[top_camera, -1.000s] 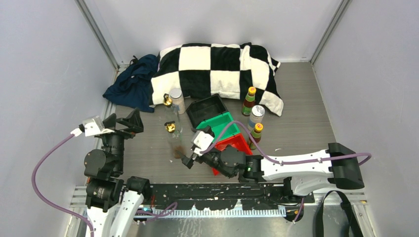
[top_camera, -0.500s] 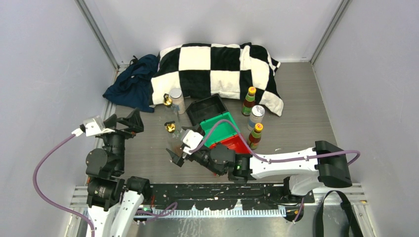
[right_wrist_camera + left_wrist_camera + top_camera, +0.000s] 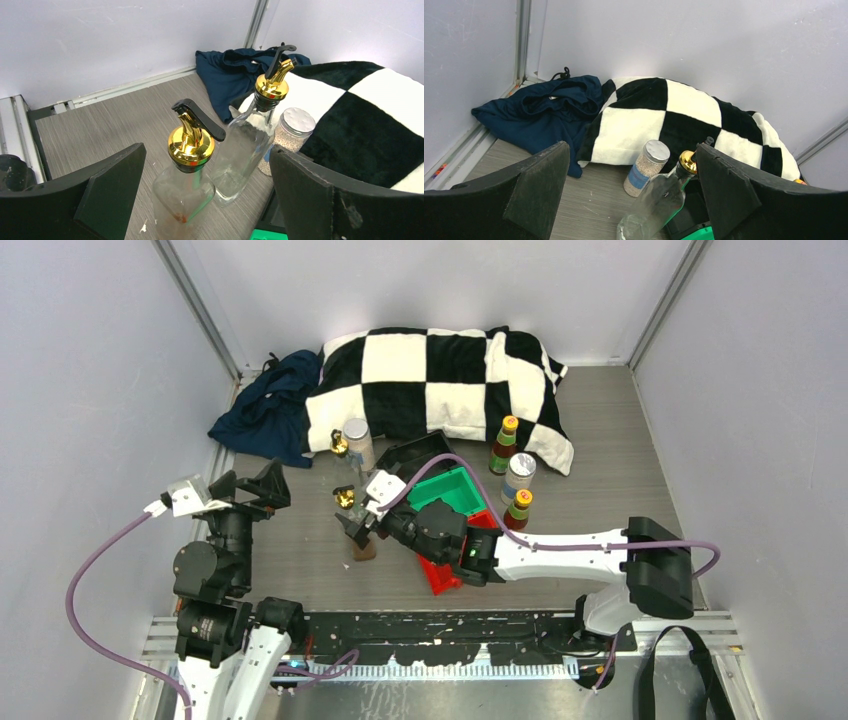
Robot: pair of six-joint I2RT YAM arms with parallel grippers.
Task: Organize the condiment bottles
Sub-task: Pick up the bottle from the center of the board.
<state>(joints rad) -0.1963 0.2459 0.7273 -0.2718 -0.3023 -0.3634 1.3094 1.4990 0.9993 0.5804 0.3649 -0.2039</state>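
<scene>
Right wrist cam: right gripper point(image 3: 206, 157) jaws spread wide, nearer tall clear glass bottle w/ gold pourer top point(image 3: 182, 192) upright btwn them, not gripped, left-centre on grey table point(image 3: 120, 115); left gripper point(image 3: 629, 167), also spread, farther off.

Left claw point(image 3: 631, 195) and right claw point(image 3: 205, 200) both gape wide

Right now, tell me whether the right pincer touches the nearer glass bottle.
Apart. The right wrist view shows the right pincer open, with a visible gap between each finger and the nearer glass bottle.
</scene>
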